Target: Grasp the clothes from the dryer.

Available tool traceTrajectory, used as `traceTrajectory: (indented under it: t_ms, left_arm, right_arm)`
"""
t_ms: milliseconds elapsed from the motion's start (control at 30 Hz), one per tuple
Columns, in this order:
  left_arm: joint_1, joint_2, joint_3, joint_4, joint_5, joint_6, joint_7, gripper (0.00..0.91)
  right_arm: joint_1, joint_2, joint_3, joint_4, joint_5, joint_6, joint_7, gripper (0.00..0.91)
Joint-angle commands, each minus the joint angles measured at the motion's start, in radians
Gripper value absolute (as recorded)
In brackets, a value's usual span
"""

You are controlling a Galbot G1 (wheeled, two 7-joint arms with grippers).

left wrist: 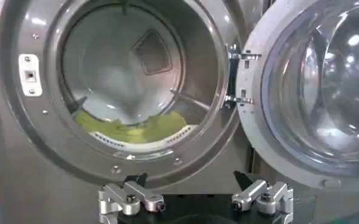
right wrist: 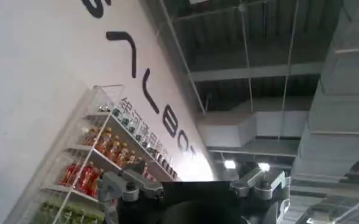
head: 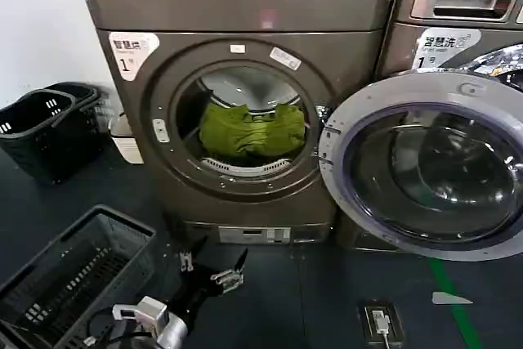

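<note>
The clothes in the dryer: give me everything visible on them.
The clothes are one soft, crumpled olive to yellow-green fabric bundle, folds and creases showing, no print visible. They lie inside the dryer, low in the drum, just behind the perforated lip of the open porthole and spanning most of its width. The left wrist view shows them as a low yellow-green strip on the drum floor. Nothing grips them; the left gripper sits open, below and in front, well clear.

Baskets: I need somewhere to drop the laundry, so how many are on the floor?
3. One grey basket lies on the robot's near left, beside the left gripper. Two black baskets stand against the wall, left of the dryer.
</note>
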Motion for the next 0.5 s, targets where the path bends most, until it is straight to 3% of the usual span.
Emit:
traceTrajectory:
  t_ms: [33,267,500]
  left_arm:
    - [0.001,0.000,0.000,-0.006,-0.025,0.000,0.003,0.907]
    - [0.002,-0.004,0.000,-0.007,-0.028,0.003,0.003,0.907]
    - [0.003,-0.010,-0.001,-0.013,-0.023,0.008,0.002,0.907]
  right_arm:
    - [0.002,-0.001,-0.001,-0.001,0.000,0.003,-0.001,0.907]
    - [0.005,-0.003,-0.004,-0.011,-0.001,0.027,0.017,0.907]
    - [0.004,-0.012,-0.006,-0.040,-0.062,0.052,0.030,0.907]
